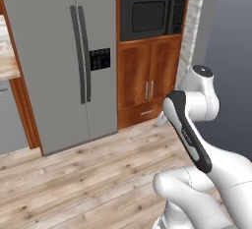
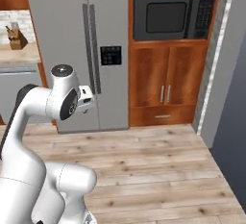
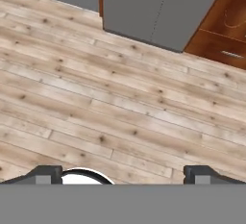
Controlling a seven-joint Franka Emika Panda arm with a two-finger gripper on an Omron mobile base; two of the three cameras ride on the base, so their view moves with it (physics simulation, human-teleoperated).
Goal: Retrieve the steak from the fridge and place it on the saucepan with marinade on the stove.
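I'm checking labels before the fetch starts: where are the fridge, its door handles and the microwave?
fridge (image 1: 49,61), left base view, on its left door.
door handles (image 2: 91,50), right base view, mid-length.
microwave (image 2: 166,17), right base view, on its window.

The fridge was plain grey with dark handles; the microwave black; the cabinets reddish-brown wood; the floor pale knotted planks.

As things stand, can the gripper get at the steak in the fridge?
Probably not. Both fridge doors are shut, so the steak inside is closed off, and a stretch of wooden floor lies between the open gripper and the fridge.
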